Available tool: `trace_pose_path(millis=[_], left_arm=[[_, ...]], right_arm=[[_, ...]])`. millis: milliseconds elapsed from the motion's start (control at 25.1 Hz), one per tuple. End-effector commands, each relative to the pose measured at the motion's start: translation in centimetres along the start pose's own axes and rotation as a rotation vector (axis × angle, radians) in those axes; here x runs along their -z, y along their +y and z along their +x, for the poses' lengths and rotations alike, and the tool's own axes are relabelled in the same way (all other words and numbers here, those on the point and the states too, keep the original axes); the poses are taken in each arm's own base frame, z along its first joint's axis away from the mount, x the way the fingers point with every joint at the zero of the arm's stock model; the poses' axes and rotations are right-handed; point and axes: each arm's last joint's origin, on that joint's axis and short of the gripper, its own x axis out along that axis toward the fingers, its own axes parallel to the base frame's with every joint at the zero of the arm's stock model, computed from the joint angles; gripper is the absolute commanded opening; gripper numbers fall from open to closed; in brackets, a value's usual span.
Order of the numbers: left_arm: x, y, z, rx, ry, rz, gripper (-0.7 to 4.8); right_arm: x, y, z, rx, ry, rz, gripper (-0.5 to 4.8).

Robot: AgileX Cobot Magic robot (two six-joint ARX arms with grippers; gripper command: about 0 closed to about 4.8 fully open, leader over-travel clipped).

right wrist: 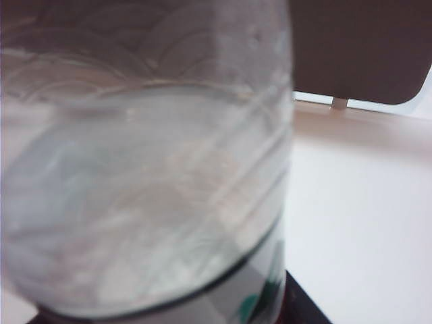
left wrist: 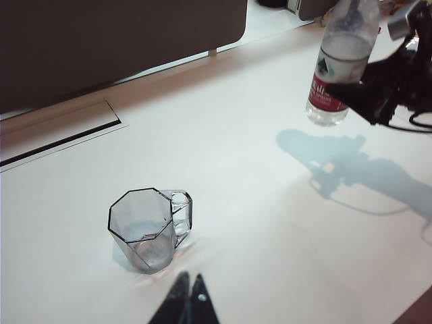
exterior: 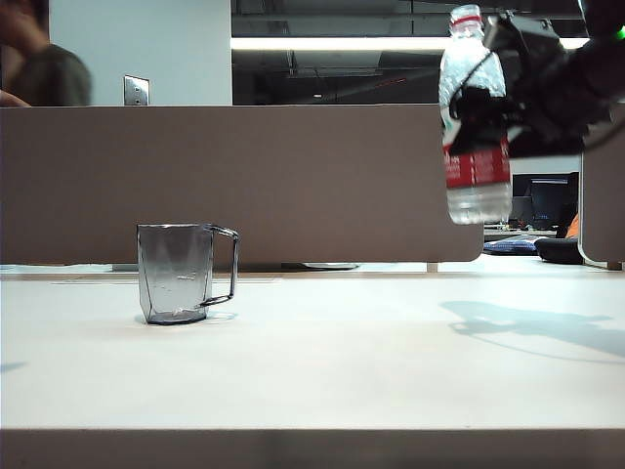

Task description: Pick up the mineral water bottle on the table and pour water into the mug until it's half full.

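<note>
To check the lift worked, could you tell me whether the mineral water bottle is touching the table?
Apart. The exterior view shows the mineral water bottle, held in the right claw, hanging well above the table, with background visible beneath its base.
</note>
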Motion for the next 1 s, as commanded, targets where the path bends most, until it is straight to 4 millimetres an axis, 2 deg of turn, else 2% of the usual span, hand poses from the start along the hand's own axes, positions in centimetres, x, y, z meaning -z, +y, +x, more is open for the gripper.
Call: trace_pose_path(millis=[40, 120, 159, 319, 398, 637, 996], left_arm=[[-0.1, 0.0, -0.2, -0.004, -0.006, 0.005, -0.02], [-0.1, 0.0, -0.2, -0.004, -0.006, 0.005, -0.02], [-0.1, 0.0, -0.2, -0.006, -0.007, 0.005, -0.02], [-0.1, 0.1, -0.2, -0.056, -0.001, 0.005, -0.02], [-0.1, 0.2, -0.2, -0.072, 0.001, 0.005, -0.02], [0.1, 0.2, -0.2, -0.07, 0.023, 0.0, -0.02], [0.3, 0.2, -0.2, -0.068, 0.039, -0.003, -0.02]], right_arm=[[-3.2, 0.4, 0.0, -0.012, -0.052, -0.023, 3.46], [-4.3, 0.7, 0.1, -0.022, -0.041, -0.055, 3.46], [-5.3, 1.5, 0.2, -0.04, -0.033, -0.129, 3.46], [-6.7, 3.4, 0.2, -0.066, -0.022, -0.283, 3.46], [-7.5, 5.2, 0.1, -0.074, -0.026, -0.385, 3.46], [-7.9, 7.8, 0.1, -0.067, -0.043, -0.556, 3.46], [-7.4, 9.4, 3.0, -0.095, -0.009, -0.597, 3.46]])
